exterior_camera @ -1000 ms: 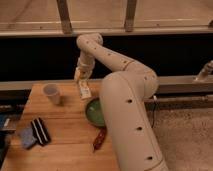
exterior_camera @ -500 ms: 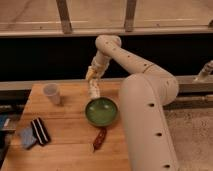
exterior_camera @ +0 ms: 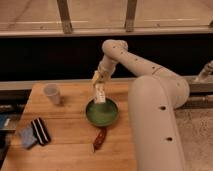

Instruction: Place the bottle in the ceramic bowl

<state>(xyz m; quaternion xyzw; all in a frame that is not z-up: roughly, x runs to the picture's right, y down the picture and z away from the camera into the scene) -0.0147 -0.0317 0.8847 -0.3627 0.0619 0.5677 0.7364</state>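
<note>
You have the bottle [exterior_camera: 100,94] pinched in the gripper [exterior_camera: 98,83], whose fingers are pressed in on its upper end, so it hangs roughly upright with its lower end over the far rim of the ceramic bowl [exterior_camera: 102,113]. The bowl sits near the middle of the tabletop [exterior_camera: 70,140], a little toward the right edge. From this angle it is hard to say whether the bottle's base already touches the glaze or hangs just above it (the two overlap in the view).

As far as the task goes, the pick-up and the carry look done: the bottle is off the wood and above its target. What is left, as I judge it, is a short descent, letting go, and pulling the arm clear without tipping the bowl.

Nothing else is in your way. The white cup [exterior_camera: 52,93] stands toward the far left corner, the reddish-brown object [exterior_camera: 99,139] lies just nearer than the bowl, and the dark striped item [exterior_camera: 40,130] rests by the left edge.
</note>
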